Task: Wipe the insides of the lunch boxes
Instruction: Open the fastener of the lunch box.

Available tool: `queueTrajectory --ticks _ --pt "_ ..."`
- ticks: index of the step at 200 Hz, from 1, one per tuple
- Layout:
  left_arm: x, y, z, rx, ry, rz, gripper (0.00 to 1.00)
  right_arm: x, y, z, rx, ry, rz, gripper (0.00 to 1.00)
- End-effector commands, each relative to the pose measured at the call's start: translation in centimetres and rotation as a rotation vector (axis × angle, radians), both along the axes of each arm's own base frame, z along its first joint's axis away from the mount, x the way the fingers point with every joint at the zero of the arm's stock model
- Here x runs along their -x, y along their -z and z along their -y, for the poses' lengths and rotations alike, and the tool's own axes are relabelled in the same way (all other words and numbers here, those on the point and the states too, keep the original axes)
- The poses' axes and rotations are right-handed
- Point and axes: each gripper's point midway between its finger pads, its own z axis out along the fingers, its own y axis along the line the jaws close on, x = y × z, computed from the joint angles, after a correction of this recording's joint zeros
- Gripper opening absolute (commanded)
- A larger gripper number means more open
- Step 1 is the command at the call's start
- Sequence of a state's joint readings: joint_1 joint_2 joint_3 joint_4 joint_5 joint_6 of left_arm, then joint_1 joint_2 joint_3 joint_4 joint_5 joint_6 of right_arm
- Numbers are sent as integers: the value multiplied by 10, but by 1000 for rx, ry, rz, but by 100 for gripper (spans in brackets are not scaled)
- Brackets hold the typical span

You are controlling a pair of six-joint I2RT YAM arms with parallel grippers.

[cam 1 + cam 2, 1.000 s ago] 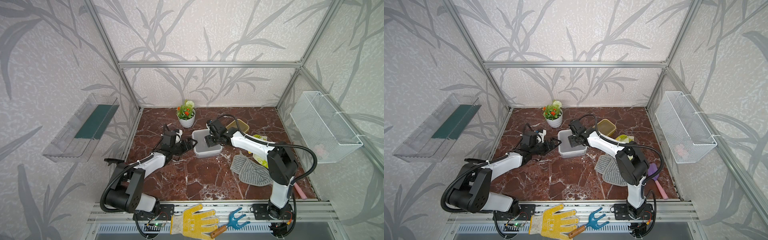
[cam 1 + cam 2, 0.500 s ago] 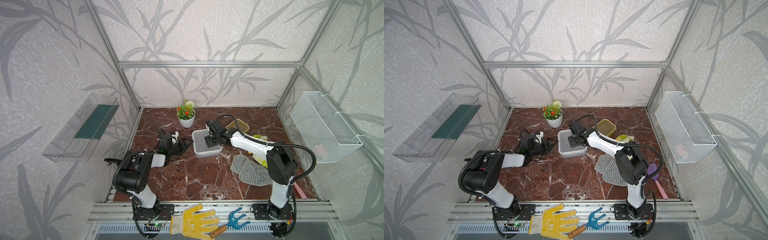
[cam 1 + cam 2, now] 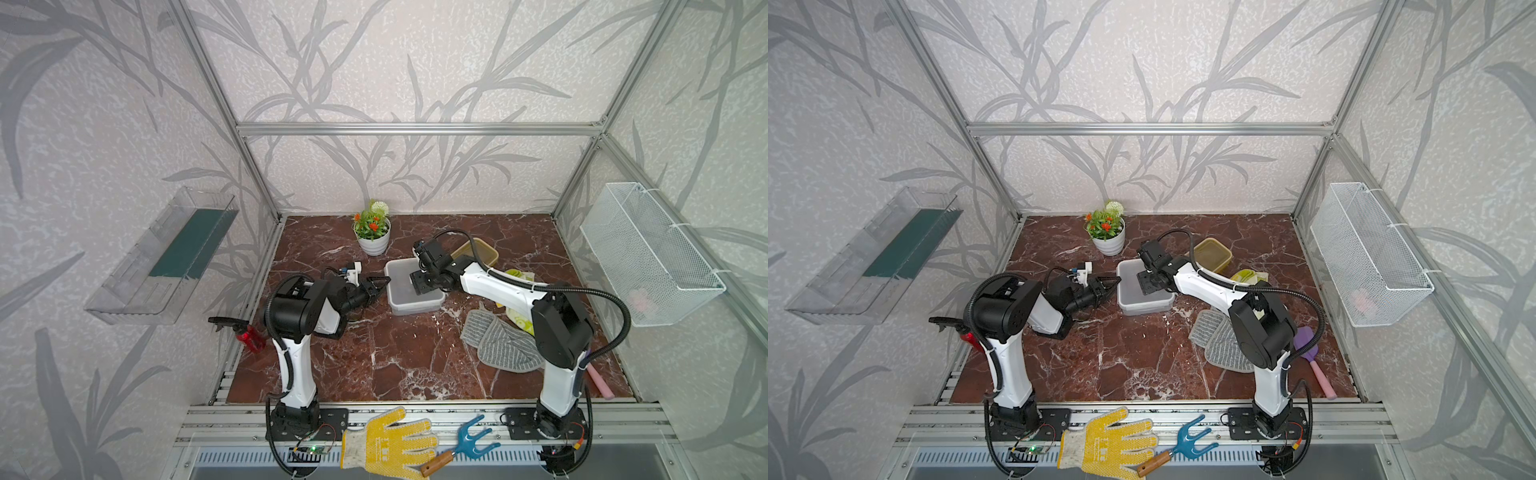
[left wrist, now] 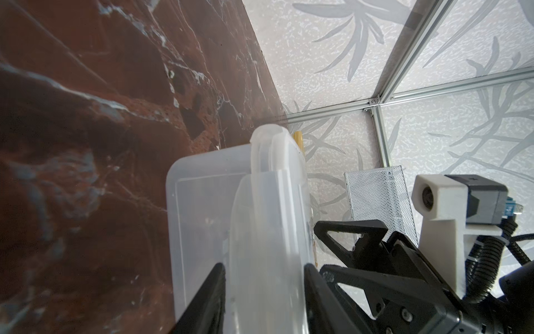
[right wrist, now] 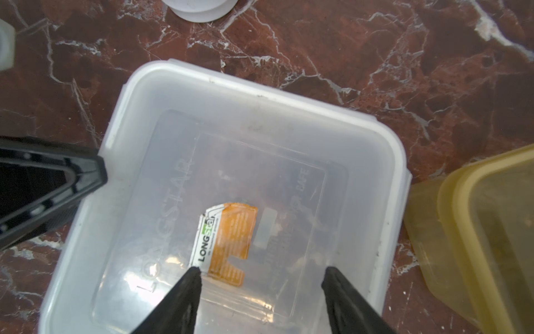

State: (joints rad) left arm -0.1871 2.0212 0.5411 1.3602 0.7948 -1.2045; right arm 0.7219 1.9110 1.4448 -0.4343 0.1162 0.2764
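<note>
The clear lunch box point(image 3: 413, 291) is sitting mid-desk, the amber lunch box point(image 3: 478, 252) just beyond it to the right. The left end effector point(image 4: 264, 292) is straddling the clear box's near-left rim, whether clamped I cannot tell. The right end effector point(image 5: 261, 279) is hanging open over its inside, gripping nothing.

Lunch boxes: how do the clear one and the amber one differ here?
The clear lunch box is greyish and larger; the amber lunch box yellow-brown and smaller. The left tool straddles the clear lunch box's rim, the open right tool above it; the amber lunch box, farther back, is untouched. Both are rounded-rectangular plastic.
</note>
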Motion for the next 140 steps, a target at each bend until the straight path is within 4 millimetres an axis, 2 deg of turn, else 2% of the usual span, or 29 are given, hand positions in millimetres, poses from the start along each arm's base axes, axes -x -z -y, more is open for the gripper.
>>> queueTrajectory --ticks 1,37,96,140 --pt "15 10 11 38 61 -50 43 8 22 3 50 5 -65 67" --pt "23 28 15 42 95 -111 42 4 26 2 74 5 -65 67" --pt "35 15 18 74 132 -127 42 5 39 3 81 24 -89 68" --pt "41 20 17 82 137 -159 41 3 37 3 84 28 -82 68"
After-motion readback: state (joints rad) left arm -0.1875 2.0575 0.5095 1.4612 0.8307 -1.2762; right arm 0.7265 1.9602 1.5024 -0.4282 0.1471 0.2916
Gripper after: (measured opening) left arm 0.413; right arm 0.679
